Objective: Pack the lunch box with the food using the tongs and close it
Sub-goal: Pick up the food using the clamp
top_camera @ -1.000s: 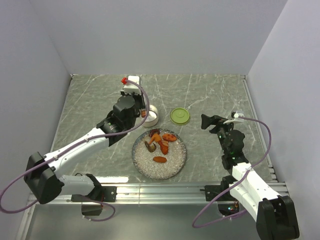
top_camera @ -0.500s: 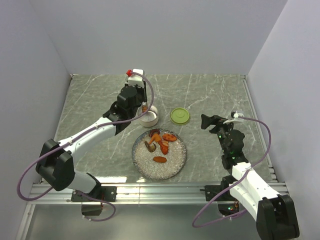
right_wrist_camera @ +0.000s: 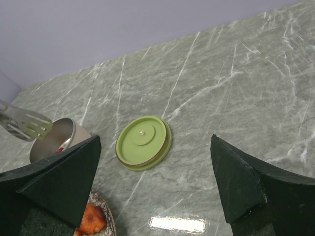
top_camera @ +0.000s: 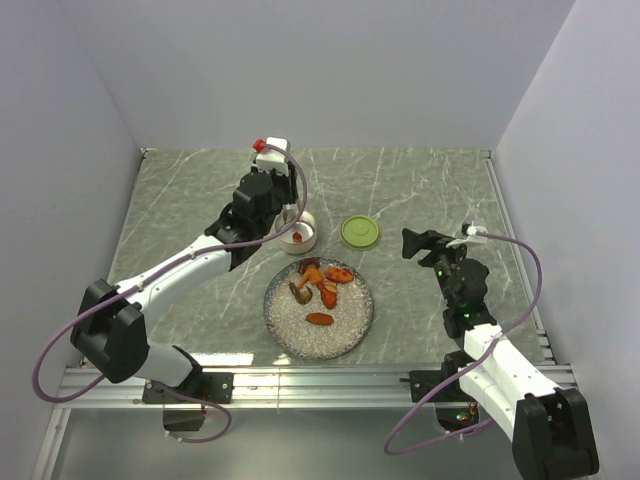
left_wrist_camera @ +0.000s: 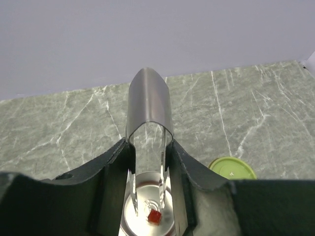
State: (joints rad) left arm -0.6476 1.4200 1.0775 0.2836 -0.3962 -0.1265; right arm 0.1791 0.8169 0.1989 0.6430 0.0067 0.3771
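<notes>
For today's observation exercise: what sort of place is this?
Probably a robot test cell, not a kitchen: two arms mounted on a metal rail, plain walls boxing in a marble-look tabletop.

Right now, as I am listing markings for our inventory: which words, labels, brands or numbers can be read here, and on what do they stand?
No text can be read in any view.
The green lid, lunch box, tongs and plate show no lettering; a tiny mark at the lid's middle is too small to tell.
</notes>
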